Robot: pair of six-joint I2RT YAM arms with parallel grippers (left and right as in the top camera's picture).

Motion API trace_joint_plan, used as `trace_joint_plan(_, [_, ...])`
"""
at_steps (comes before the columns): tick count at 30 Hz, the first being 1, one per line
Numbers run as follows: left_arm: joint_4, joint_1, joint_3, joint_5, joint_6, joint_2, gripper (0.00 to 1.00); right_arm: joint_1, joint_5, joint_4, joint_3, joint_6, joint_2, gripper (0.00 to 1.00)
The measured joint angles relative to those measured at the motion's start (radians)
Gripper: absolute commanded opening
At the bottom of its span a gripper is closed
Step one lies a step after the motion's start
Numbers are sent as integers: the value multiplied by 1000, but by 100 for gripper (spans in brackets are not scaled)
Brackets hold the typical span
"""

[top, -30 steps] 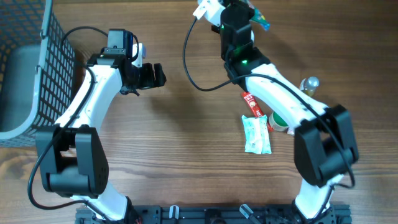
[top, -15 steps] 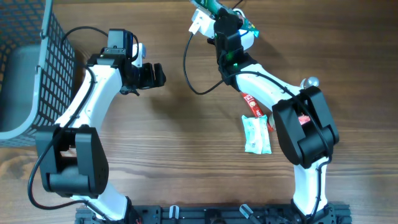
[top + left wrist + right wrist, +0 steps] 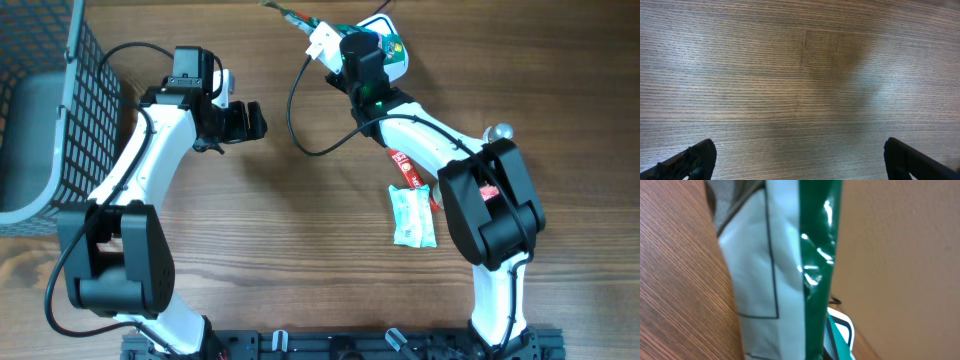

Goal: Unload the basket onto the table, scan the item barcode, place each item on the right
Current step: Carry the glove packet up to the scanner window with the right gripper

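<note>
The right claw has rotated its green-white packet, face now upward.

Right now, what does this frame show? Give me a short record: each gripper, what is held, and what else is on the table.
left gripper: open, empty, over bare table
right gripper: shut on pouch, reached to the table's far edge
pouch: green and white, glossy, fills the right wrist view
loose items: pale packet and red sachet, lying on the table
basket: wire, at the left edge
</note>
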Motion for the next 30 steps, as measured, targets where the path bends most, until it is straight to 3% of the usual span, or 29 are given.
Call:
trace_joint_plan(10, [0,0,0,0,0,0,100,-24,-18,-8,0,208,0,4])
trace_joint_plan(17, [0,0,0,0,0,0,100,-41,27,7,-2,279,-44,4])
trace_joint_plan(20, [0,0,0,0,0,0,100,-36,28,-124,-3,351,-161,4])
trace_joint_plan(25, [2,0,0,0,0,0,100,-31,-89,-597,25,601,-485,5])
trace_joint_plan(27, [1,0,0,0,0,0,100,-31,-206,-844,32,716,-541,5])
trace_joint_plan(30, [2,0,0,0,0,0,100,-30,-384,-1062,19,824,-518,5])
